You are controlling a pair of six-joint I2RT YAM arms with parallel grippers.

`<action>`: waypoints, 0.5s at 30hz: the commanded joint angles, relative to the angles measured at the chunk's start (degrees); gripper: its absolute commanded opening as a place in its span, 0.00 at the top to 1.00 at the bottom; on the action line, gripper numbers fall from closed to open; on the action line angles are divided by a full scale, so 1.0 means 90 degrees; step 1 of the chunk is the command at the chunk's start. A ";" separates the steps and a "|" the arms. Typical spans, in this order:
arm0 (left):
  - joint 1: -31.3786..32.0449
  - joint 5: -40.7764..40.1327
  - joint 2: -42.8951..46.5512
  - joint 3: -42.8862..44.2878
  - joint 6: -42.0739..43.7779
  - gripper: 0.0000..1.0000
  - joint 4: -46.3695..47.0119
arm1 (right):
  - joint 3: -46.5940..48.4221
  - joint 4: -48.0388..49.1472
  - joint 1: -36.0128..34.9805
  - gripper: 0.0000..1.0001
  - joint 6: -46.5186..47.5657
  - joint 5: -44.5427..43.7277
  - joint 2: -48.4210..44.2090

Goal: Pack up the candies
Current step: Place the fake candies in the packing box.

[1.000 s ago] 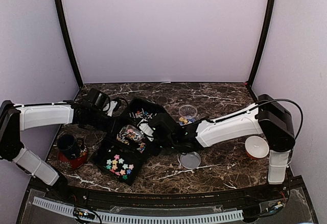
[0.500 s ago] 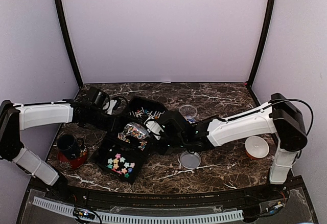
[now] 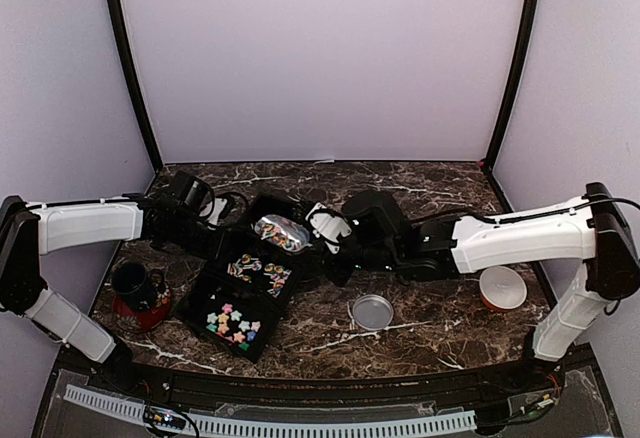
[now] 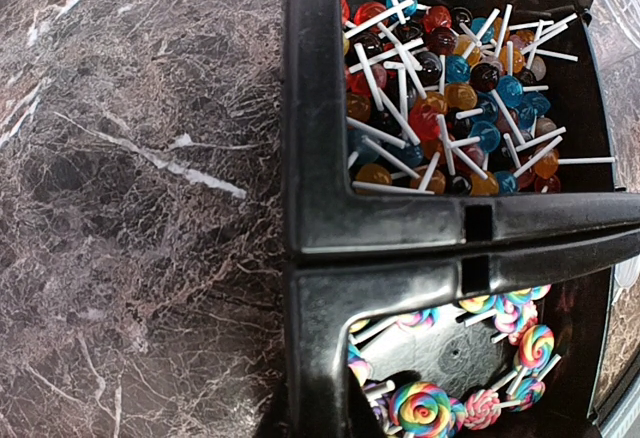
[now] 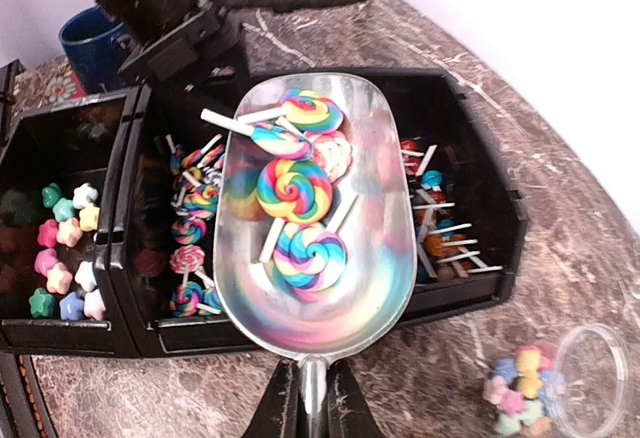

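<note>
A black three-part tray [image 3: 195,303] holds star-shaped candies [image 3: 233,323] in its near part, swirl lollipops [image 3: 255,270] in the middle and ball lollipops [image 4: 440,88] at the far end. My right gripper [image 5: 313,403] is shut on the handle of a metal scoop [image 5: 330,288], which hovers over the tray with several swirl lollipops [image 5: 290,188] in it. My left gripper [image 4: 335,416] is shut on the tray's left rim [image 4: 320,258]. A clear jar [image 5: 590,378] with candies [image 5: 520,396] inside stands right of the tray; my right arm hides it in the top view.
The jar's round lid [image 3: 372,311] lies on the marble table in front of my right arm. A dark mug [image 3: 135,288] on a red coaster stands left of the tray. A white bowl [image 3: 503,286] sits at the right, and walls close the back and sides.
My right arm has lifted the scoop out of the middle compartment and carried it back and to the right with lollipops in it, and now covers the jar. The left arm has stayed put.
</note>
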State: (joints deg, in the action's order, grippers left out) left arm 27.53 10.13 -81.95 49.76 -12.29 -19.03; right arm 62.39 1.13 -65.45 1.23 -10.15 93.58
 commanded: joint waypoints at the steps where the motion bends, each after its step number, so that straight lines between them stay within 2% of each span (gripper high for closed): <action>1: -0.0023 0.0424 0.0163 0.0369 -0.0175 1.00 0.0403 | -0.0104 -0.0310 0.0248 1.00 0.0061 -0.0282 -0.0712; 15: -0.0029 0.0520 0.0121 0.0380 -0.0168 1.00 0.0394 | 0.0107 -0.2483 0.1547 1.00 -0.0254 -0.0535 -0.1684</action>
State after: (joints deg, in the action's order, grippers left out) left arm 27.51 10.74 -82.24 49.78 -12.29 -19.16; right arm 61.95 -15.97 -54.33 0.69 -14.00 80.77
